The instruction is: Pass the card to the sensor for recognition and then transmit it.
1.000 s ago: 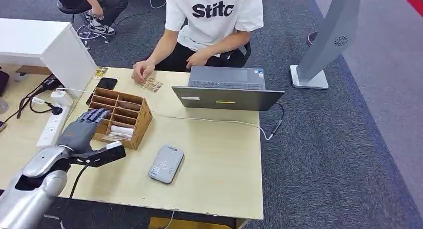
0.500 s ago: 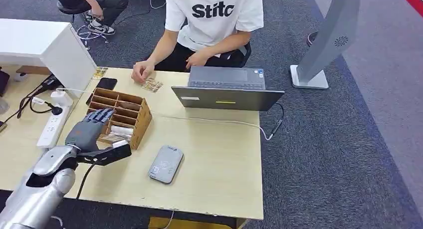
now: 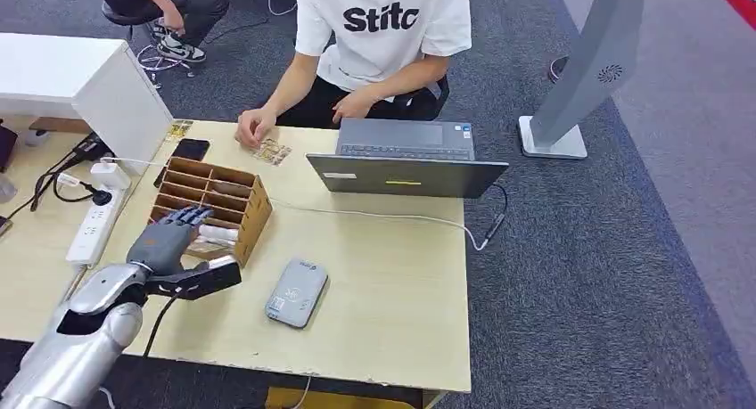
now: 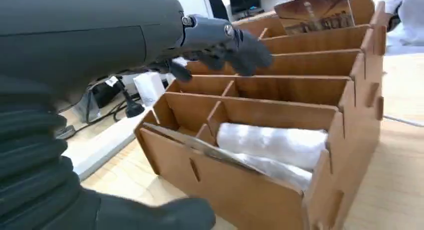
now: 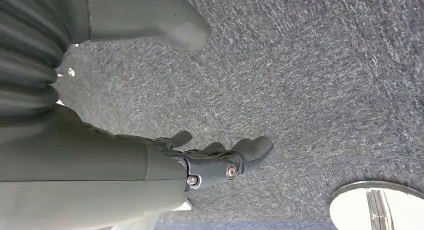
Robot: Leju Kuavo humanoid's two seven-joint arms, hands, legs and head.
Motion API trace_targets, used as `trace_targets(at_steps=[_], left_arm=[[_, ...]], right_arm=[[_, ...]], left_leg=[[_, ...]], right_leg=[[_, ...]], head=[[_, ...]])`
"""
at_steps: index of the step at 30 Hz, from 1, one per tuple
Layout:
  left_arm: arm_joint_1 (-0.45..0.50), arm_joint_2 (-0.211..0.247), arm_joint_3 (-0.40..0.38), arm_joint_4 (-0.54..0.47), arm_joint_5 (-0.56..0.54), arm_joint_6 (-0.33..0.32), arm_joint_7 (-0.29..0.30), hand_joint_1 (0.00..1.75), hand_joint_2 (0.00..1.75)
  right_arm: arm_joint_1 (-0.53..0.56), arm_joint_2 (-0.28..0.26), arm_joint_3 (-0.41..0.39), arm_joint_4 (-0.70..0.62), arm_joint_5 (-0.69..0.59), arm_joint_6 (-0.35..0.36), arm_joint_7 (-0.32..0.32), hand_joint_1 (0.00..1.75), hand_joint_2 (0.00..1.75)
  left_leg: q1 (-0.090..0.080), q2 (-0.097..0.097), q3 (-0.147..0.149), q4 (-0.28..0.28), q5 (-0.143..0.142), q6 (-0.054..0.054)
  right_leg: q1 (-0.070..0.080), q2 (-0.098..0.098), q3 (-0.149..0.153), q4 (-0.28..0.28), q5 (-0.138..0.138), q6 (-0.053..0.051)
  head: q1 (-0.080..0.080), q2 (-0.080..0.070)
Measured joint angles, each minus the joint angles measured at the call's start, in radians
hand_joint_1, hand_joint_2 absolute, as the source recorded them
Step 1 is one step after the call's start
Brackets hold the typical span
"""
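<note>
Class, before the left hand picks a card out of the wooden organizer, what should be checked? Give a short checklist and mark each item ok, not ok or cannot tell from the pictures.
1. Left hand empty, fingers apart: ok.
2. Left hand over the wooden organizer, near its front compartments: ok.
3. Card reachable in the front compartment, beside the white wrapped bundle: ok.
4. Fingers touching the card: not ok, they hover above it.
5. Card reader lies free on the table, nothing on it: ok.
6. Right hand out of the way, hanging over the carpet: ok.
</note>
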Motion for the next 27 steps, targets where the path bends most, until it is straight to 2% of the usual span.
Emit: trace_targets(at_steps=[14, 27], left_arm=[[-0.015, 0.006, 0.000, 0.014, 0.008, -0.018, -0.001, 1.75, 1.75], [-0.019, 0.011, 0.000, 0.017, 0.013, -0.005, 0.006, 1.75, 1.75]], right_arm=[[0.000, 0.000, 0.000, 0.000, 0.008, 0.002, 0.001, 0.00, 1.75], [0.000, 0.000, 0.000, 0.000, 0.008, 0.003, 0.001, 0.00, 1.75]], left_leg=[[0.000, 0.000, 0.000, 0.000, 0.000, 0.000], [0.000, 0.000, 0.000, 0.000, 0.000, 0.000]], right_leg=[[0.000, 0.000, 0.000, 0.000, 0.000, 0.000], [0.000, 0.000, 0.000, 0.000, 0.000, 0.000]], head=[[0.000, 0.000], [0.000, 0.000]])
